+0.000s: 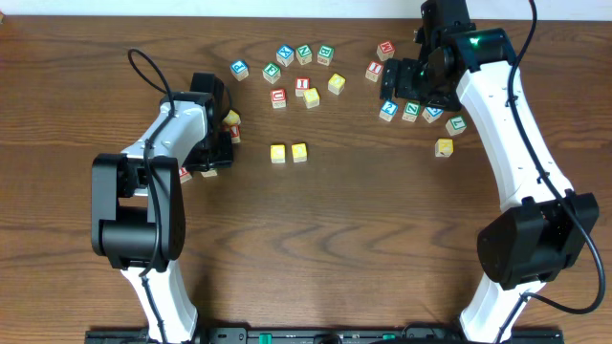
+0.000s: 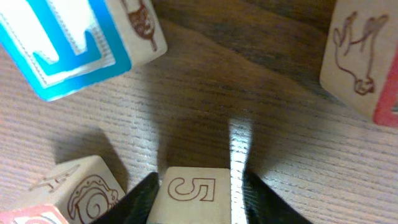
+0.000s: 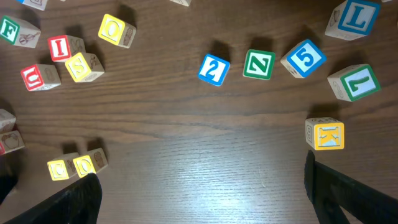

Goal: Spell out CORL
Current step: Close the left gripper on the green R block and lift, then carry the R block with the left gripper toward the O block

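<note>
**Left claw on a "5" cube; C + O paired mid-table**

Left wrist cam: the left gripper (image 2: 198, 198) is closing on a pale cube w/ outlined 5 (image 2: 189, 190), one dark finger on each side of it. Can't tell if the cube is off the wood. Close by are a blue-bordered cube (image 2: 62, 43) at upper left and an animal-drawing cube (image 2: 360, 56) at right. Overhead shows none of this, since the arm covers the claw and only a few cubes peek out beside it.

Right wrist cam: the right gripper (image 3: 202, 199) is spread wide w/ nothing btw the fingers, over bare wooden table (image 3: 205, 143). Letters are legible here that overhead leaves as colour specks.

Task cubes:
- C cube (image 3: 59, 169) + O cube (image 3: 87, 163): both yellow-faced, side by side with a small gap, C on the left. Overhead puts the pair mid-table, apart from the clusters and well apart from both claws.
- Blue L cube (image 3: 357, 18): white face, blue letter and border, at the view's top right corner near the blue 5 cube (image 3: 303, 58) and green 7 cube (image 3: 354, 81). Hidden under the right arm overhead.
- R: the green-lettered cubes (image 1: 316, 53) in the back row are too small to read, so can't tell which it is.
</note>
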